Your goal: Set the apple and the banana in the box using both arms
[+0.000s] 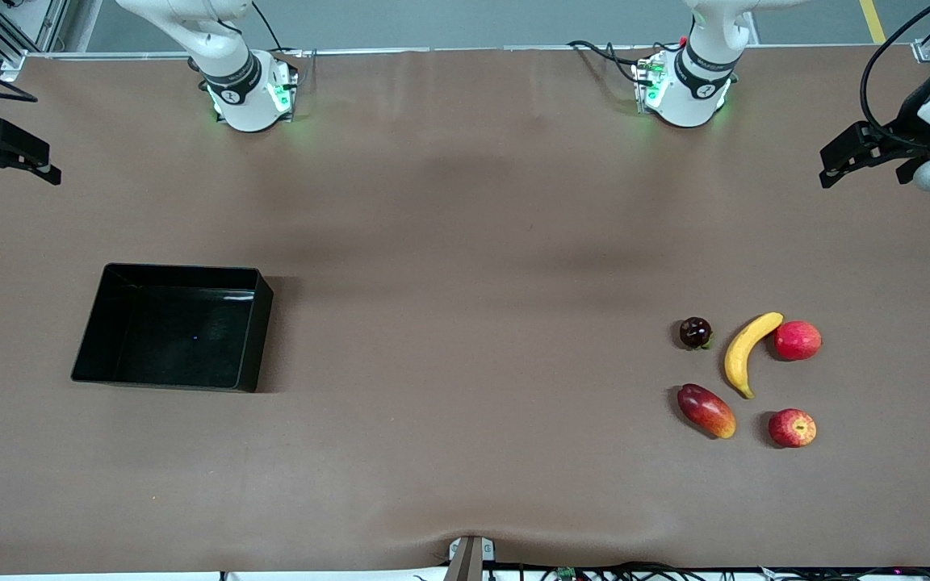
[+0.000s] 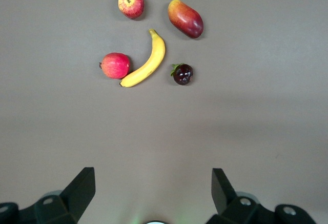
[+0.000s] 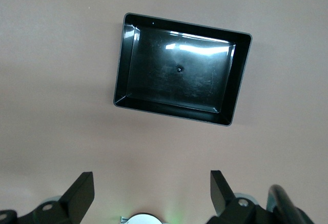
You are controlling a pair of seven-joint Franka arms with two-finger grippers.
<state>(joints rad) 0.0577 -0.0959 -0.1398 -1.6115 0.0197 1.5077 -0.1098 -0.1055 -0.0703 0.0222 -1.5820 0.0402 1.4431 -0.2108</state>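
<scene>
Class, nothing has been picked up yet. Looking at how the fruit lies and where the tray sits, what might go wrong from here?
1. The apple has a lookalike, the pinkish-red fruit, so the wrong one may get grasped.
2. That fruit sits against the banana, so fingers closing on the banana may knock it.
3. The box lies at the right arm's end, the fruit at the left arm's: a long carry or handover.

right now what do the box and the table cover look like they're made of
The box looks like glossy black plastic: bright light streaks reflect off its floor and its walls are thin and smooth. The table cover looks like matte brown paper or fabric, probably: no shine, faint creases.
</scene>
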